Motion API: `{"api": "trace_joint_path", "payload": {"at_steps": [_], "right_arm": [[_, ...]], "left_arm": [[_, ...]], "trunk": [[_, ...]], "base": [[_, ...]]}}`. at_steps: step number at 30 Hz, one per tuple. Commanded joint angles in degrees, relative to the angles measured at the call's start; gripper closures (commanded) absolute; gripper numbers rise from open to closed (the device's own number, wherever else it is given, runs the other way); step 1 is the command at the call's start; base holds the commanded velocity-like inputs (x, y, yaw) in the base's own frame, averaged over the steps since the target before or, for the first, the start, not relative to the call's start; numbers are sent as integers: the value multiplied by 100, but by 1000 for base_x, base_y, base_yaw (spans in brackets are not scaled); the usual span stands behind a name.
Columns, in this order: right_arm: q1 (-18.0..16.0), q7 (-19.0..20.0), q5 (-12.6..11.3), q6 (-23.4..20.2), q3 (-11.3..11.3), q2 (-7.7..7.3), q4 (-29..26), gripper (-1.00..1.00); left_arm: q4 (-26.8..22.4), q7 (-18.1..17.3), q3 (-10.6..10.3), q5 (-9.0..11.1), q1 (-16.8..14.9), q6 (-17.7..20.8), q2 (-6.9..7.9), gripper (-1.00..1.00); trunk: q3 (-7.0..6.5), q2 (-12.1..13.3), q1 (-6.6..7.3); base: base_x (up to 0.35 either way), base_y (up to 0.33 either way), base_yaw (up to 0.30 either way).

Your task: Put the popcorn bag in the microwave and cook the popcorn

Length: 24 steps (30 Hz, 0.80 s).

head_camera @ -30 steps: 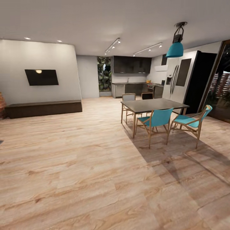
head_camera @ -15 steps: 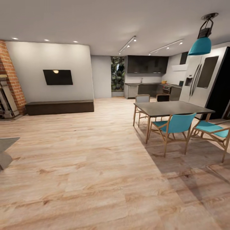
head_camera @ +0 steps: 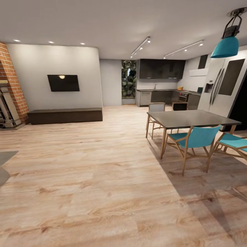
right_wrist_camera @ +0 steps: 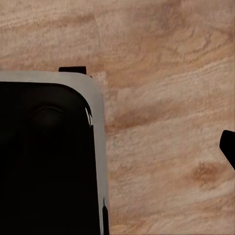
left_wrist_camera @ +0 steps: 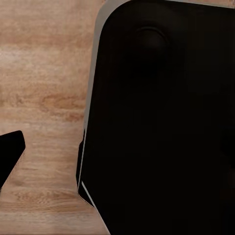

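Observation:
I am out on the wooden floor of a living and dining room, facing the kitchen at the far end. The dark-fronted countertop [head_camera: 161,90] runs along that far wall under black upper cabinets. The popcorn bag, the popcorn and the microwave are out of view. In the left wrist view a dark fingertip [left_wrist_camera: 10,157] pokes in over the floor beside my black base [left_wrist_camera: 166,122]. The right wrist view has a dark fingertip [right_wrist_camera: 228,147] at its edge, next to the base [right_wrist_camera: 44,156]. Neither pair of fingers is seen whole.
A grey dining table [head_camera: 192,118] with teal chairs [head_camera: 196,136] stands on the right, under a teal pendant lamp [head_camera: 226,47]. Behind it is a steel fridge [head_camera: 223,85]. On the left are a wall television [head_camera: 63,82], a low dark bench [head_camera: 65,115] and a brick wall [head_camera: 12,82]. A wide strip of wooden floor [head_camera: 113,137] leads towards the kitchen.
The whole picture has shifted: my camera has turned left and moved forward, bringing the brick wall into view and pushing the table and fridge to the right.

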<state>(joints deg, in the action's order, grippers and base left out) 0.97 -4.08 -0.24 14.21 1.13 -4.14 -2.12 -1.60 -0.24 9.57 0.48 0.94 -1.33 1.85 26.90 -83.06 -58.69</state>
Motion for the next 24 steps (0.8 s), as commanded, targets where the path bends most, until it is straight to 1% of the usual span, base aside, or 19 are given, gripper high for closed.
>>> {"api": "trace_joint_path", "payload": {"at_steps": [1,7,16,24], "right_arm": [[2,-6,-2,8,22,1,7,-100],[2,0,-2,43,36,1,270,-100],[2,4,6,55,37,1,325,-100],[4,4,7,56,37,1,326,-100]], "left_arm": [[-7,-2,27,5,3,-8,-1,-100],[-7,-2,27,5,3,-8,-1,-100],[-7,-2,27,5,3,-8,-1,-100],[-7,-2,27,5,3,-8,-1,-100]], "trunk": [[3,-1,-4],[3,-1,-4],[3,-1,-4],[3,-1,-4]], "base": [[326,0,0],[326,0,0],[326,0,4],[326,0,218]]}}
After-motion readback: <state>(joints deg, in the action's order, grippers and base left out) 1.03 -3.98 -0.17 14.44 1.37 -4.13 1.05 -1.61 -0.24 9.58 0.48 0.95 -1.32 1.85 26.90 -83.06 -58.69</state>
